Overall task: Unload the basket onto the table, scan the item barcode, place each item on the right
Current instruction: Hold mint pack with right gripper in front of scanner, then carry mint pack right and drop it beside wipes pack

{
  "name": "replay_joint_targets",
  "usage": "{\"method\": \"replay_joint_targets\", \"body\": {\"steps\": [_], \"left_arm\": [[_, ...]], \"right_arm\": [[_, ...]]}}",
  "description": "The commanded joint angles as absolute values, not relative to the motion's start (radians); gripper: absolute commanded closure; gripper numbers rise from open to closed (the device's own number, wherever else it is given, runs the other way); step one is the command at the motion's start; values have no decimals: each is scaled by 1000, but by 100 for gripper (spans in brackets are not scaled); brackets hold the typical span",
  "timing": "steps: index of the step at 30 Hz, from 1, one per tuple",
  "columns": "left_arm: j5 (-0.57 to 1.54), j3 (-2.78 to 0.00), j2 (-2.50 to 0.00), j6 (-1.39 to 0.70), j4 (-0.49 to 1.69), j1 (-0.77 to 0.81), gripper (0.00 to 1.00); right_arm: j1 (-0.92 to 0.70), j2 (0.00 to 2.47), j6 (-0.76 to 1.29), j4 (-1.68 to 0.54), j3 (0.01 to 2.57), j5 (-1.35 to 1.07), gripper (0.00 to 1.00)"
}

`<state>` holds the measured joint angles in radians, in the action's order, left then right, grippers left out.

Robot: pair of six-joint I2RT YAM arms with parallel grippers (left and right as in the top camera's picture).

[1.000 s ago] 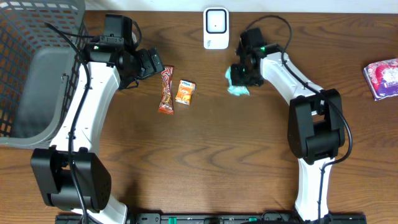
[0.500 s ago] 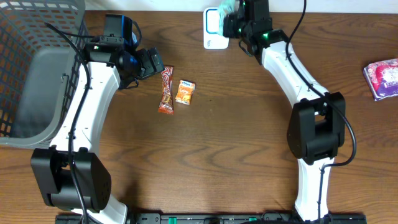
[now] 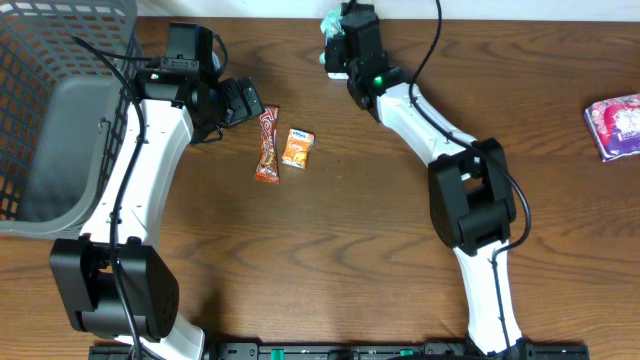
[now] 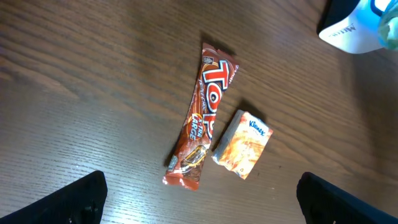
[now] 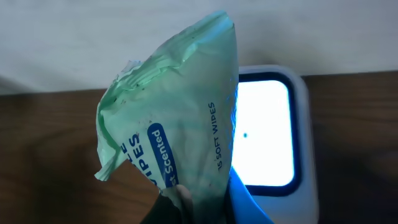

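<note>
Right gripper (image 3: 338,30) clamps green wipes pack (image 5: 180,106) before lit scanner (image 5: 267,134) at far edge of bench (image 3: 380,230); left gripper (image 3: 248,100) spread wide, empty.

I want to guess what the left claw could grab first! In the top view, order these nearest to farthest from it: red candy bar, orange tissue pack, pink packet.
From the left gripper:
1. red candy bar, just off its fingertips.
2. orange tissue pack, beside the bar's far side.
3. pink packet, far away at the picture's right edge.
</note>
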<state>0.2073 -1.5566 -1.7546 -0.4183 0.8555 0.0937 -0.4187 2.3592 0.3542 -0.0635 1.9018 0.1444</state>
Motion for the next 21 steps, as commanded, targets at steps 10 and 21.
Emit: {"method": "replay_joint_targets", "body": {"steps": [10, 21], "left_arm": [[208, -1567, -1760, -413, 856, 93, 2], [208, -1567, -1760, -413, 856, 93, 2]], "right_arm": [[-235, 2089, 319, -420, 1917, 541, 99], [186, 2086, 802, -1010, 1916, 640, 99]]}}
